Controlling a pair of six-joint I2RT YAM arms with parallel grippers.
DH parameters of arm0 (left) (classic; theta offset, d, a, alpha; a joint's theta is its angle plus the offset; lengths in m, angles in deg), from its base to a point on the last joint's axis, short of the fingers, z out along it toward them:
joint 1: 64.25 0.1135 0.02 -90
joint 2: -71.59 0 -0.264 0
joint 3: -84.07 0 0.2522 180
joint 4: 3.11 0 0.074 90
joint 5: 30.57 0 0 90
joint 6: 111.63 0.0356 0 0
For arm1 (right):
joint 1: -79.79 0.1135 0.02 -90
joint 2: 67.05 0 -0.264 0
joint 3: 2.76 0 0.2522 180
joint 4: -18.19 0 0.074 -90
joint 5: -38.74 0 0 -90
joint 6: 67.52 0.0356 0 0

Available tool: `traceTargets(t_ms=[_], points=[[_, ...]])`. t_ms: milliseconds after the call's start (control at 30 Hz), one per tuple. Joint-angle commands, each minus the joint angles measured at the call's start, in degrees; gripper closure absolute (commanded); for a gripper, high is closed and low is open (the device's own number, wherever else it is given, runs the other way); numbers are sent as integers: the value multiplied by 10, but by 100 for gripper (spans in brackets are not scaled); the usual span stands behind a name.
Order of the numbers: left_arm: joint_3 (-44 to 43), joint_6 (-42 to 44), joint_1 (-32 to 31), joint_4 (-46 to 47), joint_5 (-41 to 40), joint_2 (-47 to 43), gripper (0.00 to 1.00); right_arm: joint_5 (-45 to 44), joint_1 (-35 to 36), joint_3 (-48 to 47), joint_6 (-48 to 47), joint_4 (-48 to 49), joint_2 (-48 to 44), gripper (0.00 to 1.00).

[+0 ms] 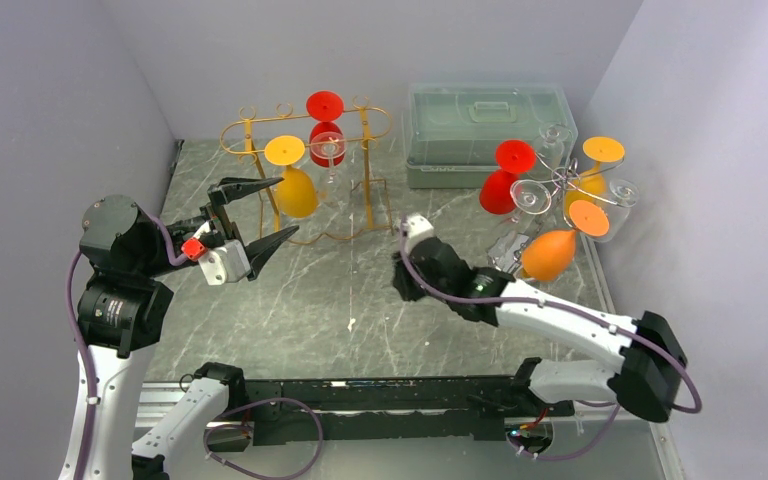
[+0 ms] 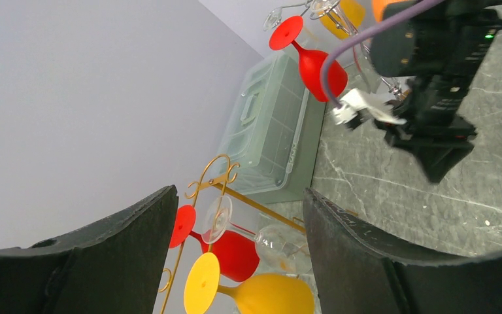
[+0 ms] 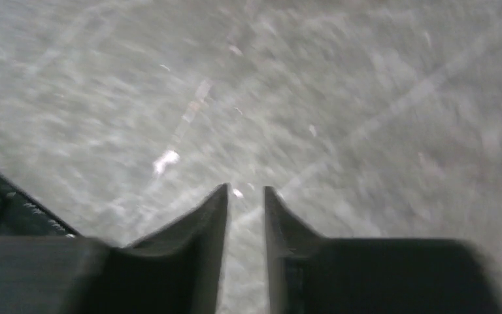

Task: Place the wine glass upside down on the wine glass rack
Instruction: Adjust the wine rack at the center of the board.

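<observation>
Top view: bright, even, diffuse light from overhead, sharp except for my moving right gripper. Only soft shadows fall on the marble table (image 1: 360, 300), no harsh glare. Left wrist view: well lit, background crisp, my left fingers (image 2: 359, 255) dark and a bit soft up close, wall (image 2: 72, 98) washed pale. Right wrist view: dimmer and grainy, heavy motion blur smears the table's veins, and my right fingers (image 3: 202, 255) look soft-edged too.

Finishes I see
Smooth grey marble-look worktop (image 1: 360, 290); thin gold wire rack (image 1: 367, 160); translucent plastic box (image 1: 490, 120); my left claw (image 1: 288, 206) matt black.
</observation>
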Motion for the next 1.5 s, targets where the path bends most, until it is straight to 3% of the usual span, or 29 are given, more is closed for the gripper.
traceTargets(t_ms=[0, 33, 167, 267, 333, 433, 533, 967, 1233, 1467], points=[[0, 6, 0, 4, 4, -1, 25, -136, -5, 107, 215, -59, -79, 85], [0, 6, 0, 4, 4, -1, 25, -157, -5, 132, 254, -68, -96, 92], [0, 6, 0, 4, 4, -1, 25, -247, -9, 204, 392, -124, -151, 89], [0, 6, 0, 4, 4, -1, 25, -297, -22, 238, 484, -169, -185, 100], [0, 6, 0, 4, 4, -1, 25, -324, -28, 263, 522, -172, -209, 100], [0, 6, 0, 4, 4, -1, 25, -330, -57, 292, 520, -137, -236, 92], [0, 6, 0, 4, 4, -1, 25, -321, -109, 309, 531, -119, -235, 100], [0, 6, 0, 4, 4, -1, 25, -380, -226, 241, 549, -74, -2, 100], [0, 6, 0, 4, 4, -1, 25, -358, -263, 255, 569, -19, 40, 100], [0, 6, 0, 4, 4, -1, 25, -324, -327, 244, 519, 21, 62, 100]])
